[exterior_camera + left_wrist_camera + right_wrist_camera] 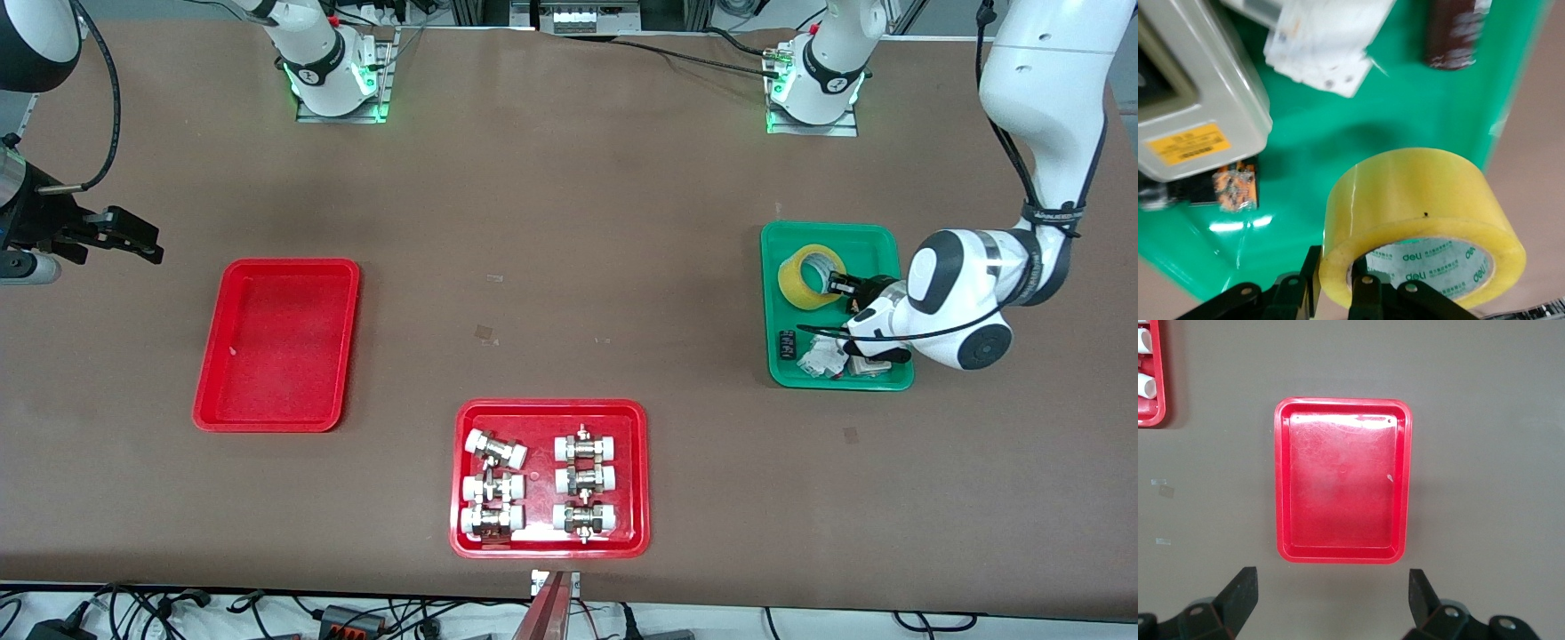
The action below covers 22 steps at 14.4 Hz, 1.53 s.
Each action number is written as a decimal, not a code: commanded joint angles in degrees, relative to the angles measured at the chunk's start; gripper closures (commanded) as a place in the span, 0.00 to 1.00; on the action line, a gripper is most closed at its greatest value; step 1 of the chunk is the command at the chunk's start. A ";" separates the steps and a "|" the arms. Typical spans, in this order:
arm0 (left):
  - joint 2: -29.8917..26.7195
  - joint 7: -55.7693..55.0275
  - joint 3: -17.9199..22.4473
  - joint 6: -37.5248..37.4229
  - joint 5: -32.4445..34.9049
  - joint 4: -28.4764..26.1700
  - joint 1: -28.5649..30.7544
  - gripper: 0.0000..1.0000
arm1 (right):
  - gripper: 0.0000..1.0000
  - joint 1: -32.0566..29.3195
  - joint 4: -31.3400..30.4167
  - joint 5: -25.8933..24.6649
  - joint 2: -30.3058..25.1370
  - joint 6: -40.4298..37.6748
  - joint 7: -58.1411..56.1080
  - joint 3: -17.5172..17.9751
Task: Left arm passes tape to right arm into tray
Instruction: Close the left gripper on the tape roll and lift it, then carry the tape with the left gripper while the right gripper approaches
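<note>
The tape [811, 276], a wide yellow roll with a pale core, is held tilted above the green tray [867, 238] at the left arm's end of the table. My left gripper [840, 284] is shut on the roll's wall. In the left wrist view, one finger [1303, 280] presses the outside of the tape [1425, 200] and the other sits inside the core, so the left gripper [1336, 283] pinches the wall. The plain red tray [277, 345] lies empty at the right arm's end. My right gripper [133, 236] hovers open beside it, over bare table. In the right wrist view the tray [1341, 480] lies ahead of the open right gripper [1333, 587].
A red tray of white-capped metal fittings [462, 480] sits nearest the front camera, mid-table; its corner [1151, 387] shows in the right wrist view. The green tray [1311, 147] holds a pale box with a yellow label [1198, 93], a dark cylinder [1455, 33] and white packets [822, 360].
</note>
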 commanded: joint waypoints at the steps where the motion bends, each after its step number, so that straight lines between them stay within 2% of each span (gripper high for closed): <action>1: -2.20 1.11 -1.08 -15.88 -1.60 15.56 -0.38 0.99 | 0.00 0.15 -0.21 0.35 -0.11 -0.37 0.35 0.03; 3: -2.02 0.05 -3.19 -27.23 -6.58 28.31 -0.47 0.99 | 0.00 0.15 -0.29 0.35 1.20 -0.72 -0.09 0.03; 4: -2.11 -0.30 -3.55 -30.49 -9.74 32.19 -0.91 0.99 | 0.00 0.06 -0.03 0.44 1.90 -1.07 -0.18 0.03; 6: -2.63 -0.05 -4.95 -32.02 -16.33 37.83 -1.00 0.99 | 0.00 0.23 -0.03 1.75 4.18 -1.08 -2.27 0.12; 8: -2.55 -2.31 -7.67 -30.10 -22.75 39.26 -2.05 0.98 | 0.00 0.76 0.14 2.11 6.12 -1.08 -5.70 0.03; 9: -2.55 -7.37 -8.03 -27.48 -22.96 38.65 -3.88 0.98 | 0.00 0.68 0.15 2.80 6.39 -0.82 -6.67 0.12; 12: -0.98 -23.38 -7.95 -19.92 -23.92 38.21 -12.39 0.99 | 0.00 1.02 0.85 10.70 7.88 -1.08 -6.95 0.21; 14: 0.52 -34.34 -7.95 -11.76 -26.11 37.60 -18.46 0.99 | 0.00 3.57 0.94 16.32 9.55 -0.82 -6.86 0.47; 17: 1.22 -55.86 -7.68 11.13 -25.86 31.20 -28.65 0.99 | 0.00 4.80 2.07 31.06 11.22 -0.55 -8.34 0.47; 19: 2.37 -66.97 -7.42 24.70 -25.60 28.81 -33.06 0.99 | 0.00 5.77 2.87 39.16 13.15 -0.46 -14.38 0.47; 21: 2.29 -70.51 -7.33 31.15 -22.37 25.92 -35.00 0.99 | 0.00 5.77 4.88 46.11 15.69 -0.72 -18.53 0.47; 22: 1.85 -71.22 -7.42 31.95 -19.65 24.51 -35.45 0.99 | 0.00 5.77 6.28 48.58 17.10 -0.90 -20.37 0.47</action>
